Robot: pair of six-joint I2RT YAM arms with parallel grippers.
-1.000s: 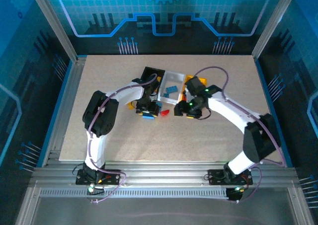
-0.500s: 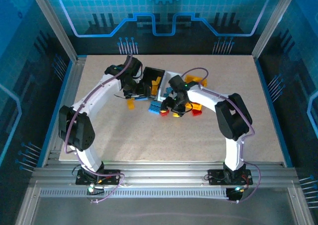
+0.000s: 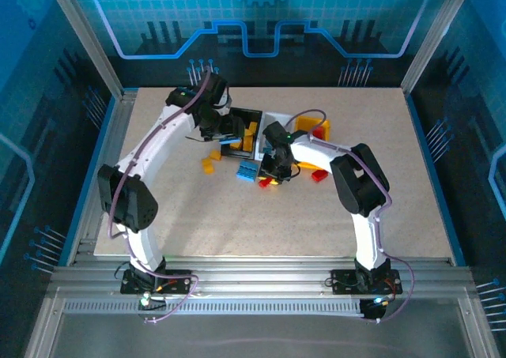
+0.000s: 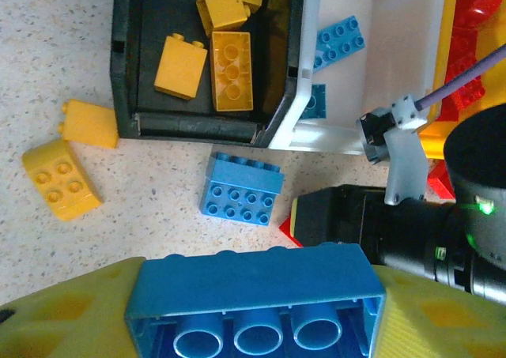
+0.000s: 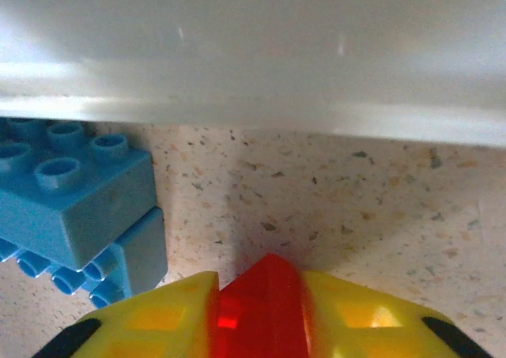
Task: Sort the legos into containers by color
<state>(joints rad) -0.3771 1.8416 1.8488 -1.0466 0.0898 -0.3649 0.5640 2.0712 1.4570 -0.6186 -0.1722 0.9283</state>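
**Both arms at the bins.** The left tool (image 4: 253,326) is gripping a long blue brick (image 4: 253,283), hovering over the table (image 4: 158,231) just in front of the black bin (image 4: 123,65) and the white bin (image 4: 379,58). The right tool (image 5: 265,326) is clamping a red brick (image 5: 265,291) low over the table, near the white bin's wall. A loose blue brick (image 5: 75,208) is lying to its left.

The left arm (image 3: 150,148) and right arm (image 3: 320,148) had white links, black joints, purple cables (image 4: 466,76), small green lights (image 4: 474,206) and yellow pocketed fingers (image 5: 150,318).
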